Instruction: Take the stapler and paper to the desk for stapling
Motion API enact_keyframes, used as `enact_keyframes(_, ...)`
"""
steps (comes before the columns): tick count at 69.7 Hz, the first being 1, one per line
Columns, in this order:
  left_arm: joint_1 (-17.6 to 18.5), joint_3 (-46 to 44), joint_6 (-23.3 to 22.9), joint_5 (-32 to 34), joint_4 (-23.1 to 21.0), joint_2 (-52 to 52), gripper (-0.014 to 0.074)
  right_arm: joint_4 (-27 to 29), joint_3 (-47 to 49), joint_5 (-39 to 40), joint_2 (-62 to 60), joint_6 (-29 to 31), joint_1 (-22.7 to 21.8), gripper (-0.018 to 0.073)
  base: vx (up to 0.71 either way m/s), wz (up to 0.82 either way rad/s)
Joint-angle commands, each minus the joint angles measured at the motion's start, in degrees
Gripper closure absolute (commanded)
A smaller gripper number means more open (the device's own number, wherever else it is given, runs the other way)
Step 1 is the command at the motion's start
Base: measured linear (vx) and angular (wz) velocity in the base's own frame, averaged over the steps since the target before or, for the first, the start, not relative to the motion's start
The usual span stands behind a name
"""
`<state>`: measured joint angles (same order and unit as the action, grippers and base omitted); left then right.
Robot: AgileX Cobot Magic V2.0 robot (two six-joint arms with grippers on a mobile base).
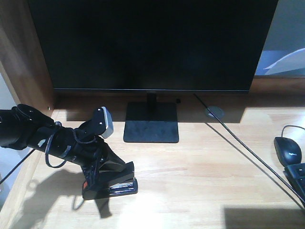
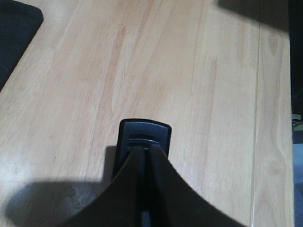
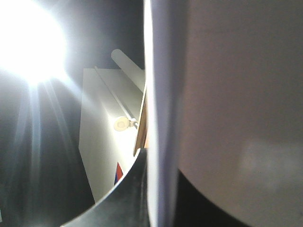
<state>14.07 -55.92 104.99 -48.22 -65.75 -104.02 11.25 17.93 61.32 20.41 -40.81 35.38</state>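
Note:
The black stapler (image 1: pixel 119 187) with an orange-red patch at its rear lies low over the front left of the light wood desk (image 1: pixel 200 176). My left gripper (image 1: pixel 126 171) is shut on it from above. In the left wrist view both dark fingers (image 2: pixel 161 189) pinch the stapler (image 2: pixel 144 132), whose front end pokes out past the tips of the left gripper (image 2: pixel 143 149). Whether it touches the desk (image 2: pixel 199 85) I cannot tell. In the right wrist view my right gripper (image 3: pixel 161 182) is shut on the white paper (image 3: pixel 227 94), seen almost edge-on. That gripper is away from the desk.
A large black monitor (image 1: pixel 152 43) on a square stand (image 1: pixel 151 124) fills the back. A round grommet (image 1: pixel 214 112) and a cable (image 1: pixel 252 152) cross the right side. A black mouse (image 1: pixel 287 150) and a keyboard corner (image 1: pixel 298 175) lie at the right edge. A wood panel (image 1: pixel 24 52) rises on the left.

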Motion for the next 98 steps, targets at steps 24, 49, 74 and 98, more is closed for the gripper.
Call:
enact_keyframes(24, 0.3, -1.3, 0.0, -1.9, -2.7, 2.1, 0.0603, -7.9, 1.9, 0.1, 0.6, 0.7, -0.1, 0.0565, 0.00, 0.00)
enact_keyframes(49, 0.3, -1.3, 0.0, -1.9, -2.7, 2.1, 0.0603, -8.2, 2.2, -3.7, 1.7, 0.7, -0.1, 0.0565, 0.00, 0.00)
enact_keyframes(74, 0.3, -1.3, 0.0, -1.9, -2.7, 2.1, 0.0603, -5.7, 8.4, -10.9, 10.2, 1.9, -0.1, 0.0565, 0.00, 0.00)
enact_keyframes(98, 0.3, -1.3, 0.0, -1.9, -2.7, 2.1, 0.0603, 20.0, 8.4, -24.2, 15.0, 3.1, -0.1, 0.0565, 0.00, 0.00)
